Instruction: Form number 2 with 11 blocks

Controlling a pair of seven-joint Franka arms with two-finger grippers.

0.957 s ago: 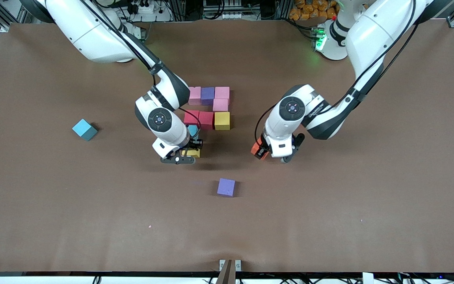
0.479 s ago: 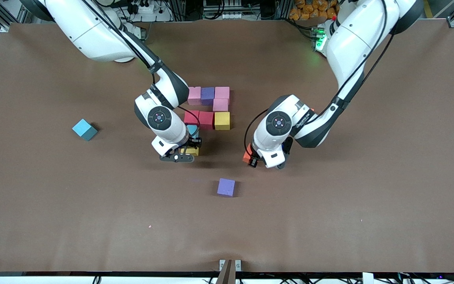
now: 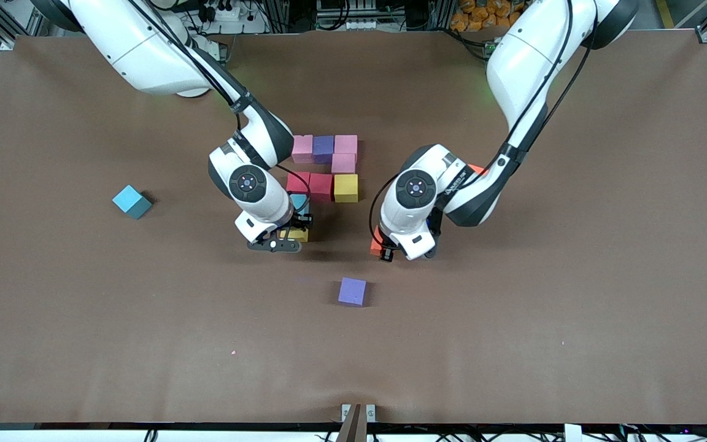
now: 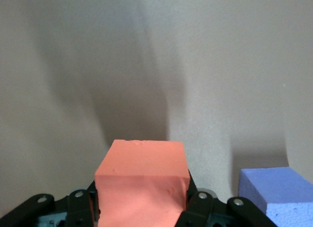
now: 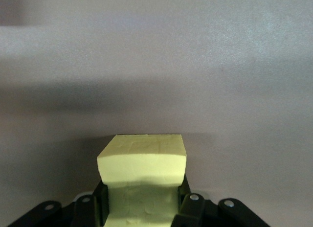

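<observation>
- The 2 [image 3: 325, 169] sits mid-counter, its upper rows laid.
- My right gripper [image 3: 293, 234] has its jaws clamped on a yellow block [image 5: 142, 161], starting the bottom row.
- My left gripper [image 3: 384, 245] has its jaws shut on an orange block [image 4: 142, 180], beside the spare purple cube [image 3: 352, 291].

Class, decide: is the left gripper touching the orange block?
Touching. The left wrist view shows the left gripper with its fingers pressed against the orange block.

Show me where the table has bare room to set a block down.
Bare: the brown table around the loose purple cube, and between that and the blue cube. Crowded: the digit rows, where the right gripper holds a yellow cube and the left gripper an orange one.
</observation>
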